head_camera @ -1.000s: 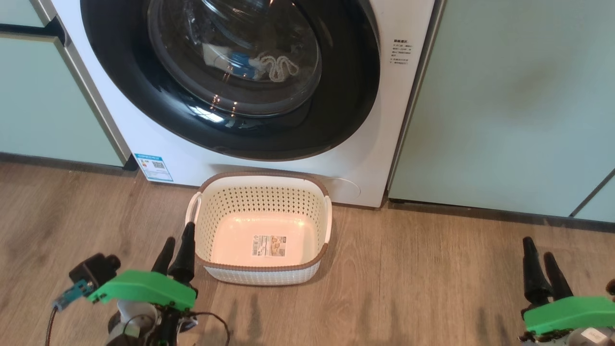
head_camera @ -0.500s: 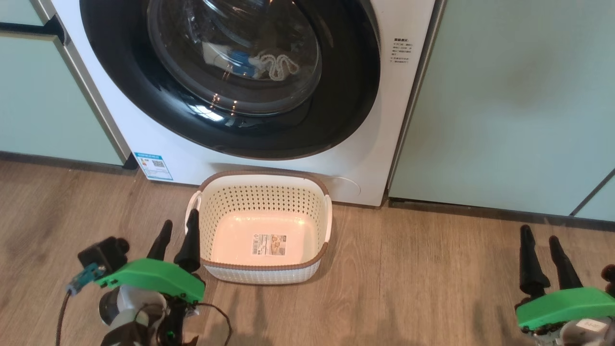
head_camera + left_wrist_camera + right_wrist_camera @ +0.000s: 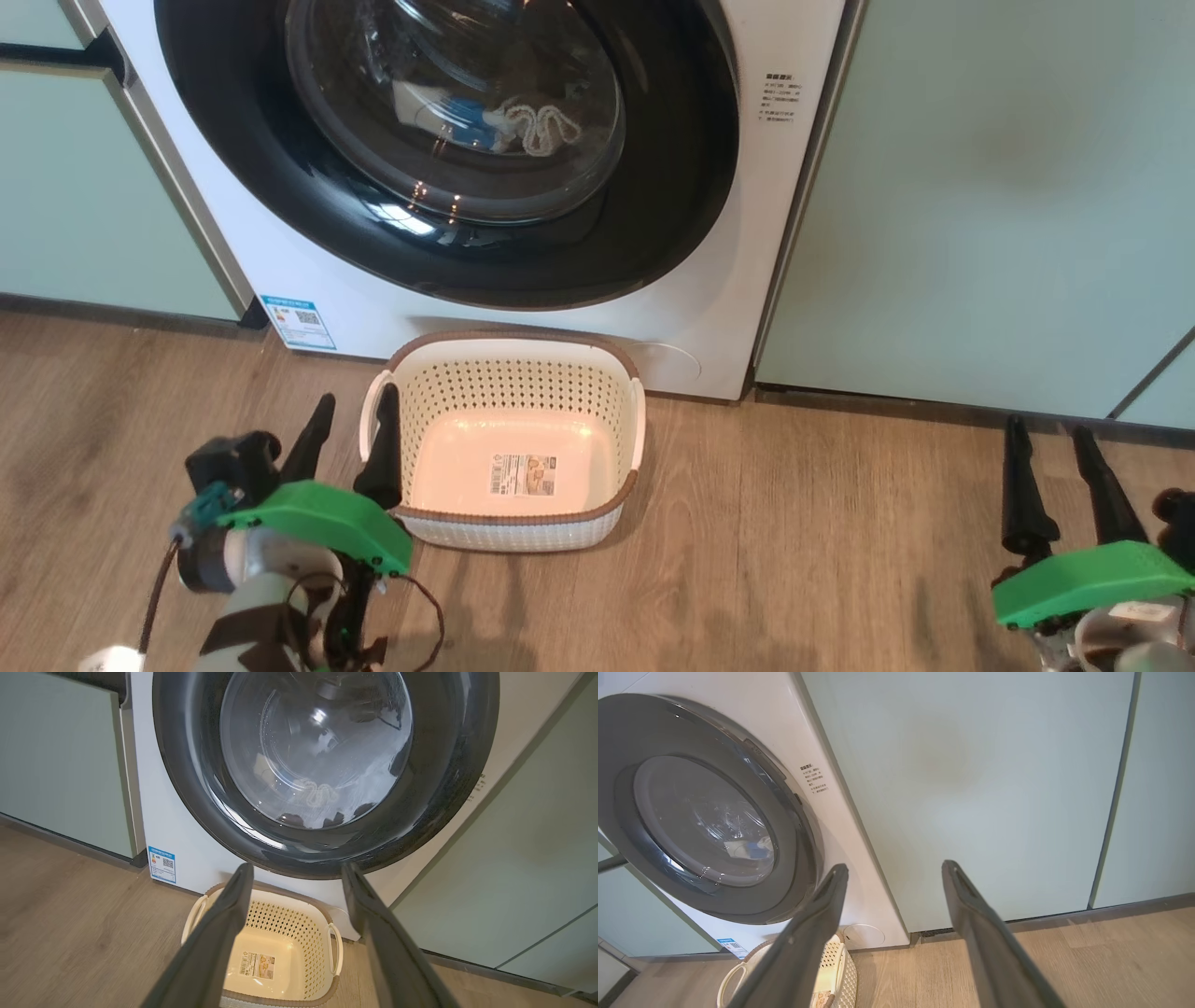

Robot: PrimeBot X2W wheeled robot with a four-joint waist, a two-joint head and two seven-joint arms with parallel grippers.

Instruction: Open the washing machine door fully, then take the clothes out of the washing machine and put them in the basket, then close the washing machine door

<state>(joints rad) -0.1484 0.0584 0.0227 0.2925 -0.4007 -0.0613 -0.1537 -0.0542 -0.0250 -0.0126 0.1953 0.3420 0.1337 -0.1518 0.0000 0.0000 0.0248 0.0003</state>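
Note:
The washing machine [image 3: 373, 317] is white, and its door [image 3: 448, 112], a glossy black ring around clear glass, lies closed against the front. Through the glass I see the clothes [image 3: 485, 121], white and blue with a cream cord. The cream basket [image 3: 513, 338] sits empty on the floor just below the door. My left gripper [image 3: 358, 397] is open beside the basket's left handle, its right finger overlapping the rim. My right gripper [image 3: 1048, 427] is open over the floor at lower right. In the wrist views the left gripper [image 3: 297, 867] faces the door [image 3: 317, 751], and the right gripper [image 3: 895, 865] faces the cabinet.
Pale green cabinets [image 3: 980, 187] flank the machine on the right and on the left [image 3: 84, 187]. A wood floor [image 3: 822, 541] stretches between the basket and my right gripper. A blue-white sticker [image 3: 299, 323] marks the machine's lower left front.
Both grippers have risen in the head view toward the machine, and their fingers have stayed open. The left one has shifted right, closer to the basket's handle.

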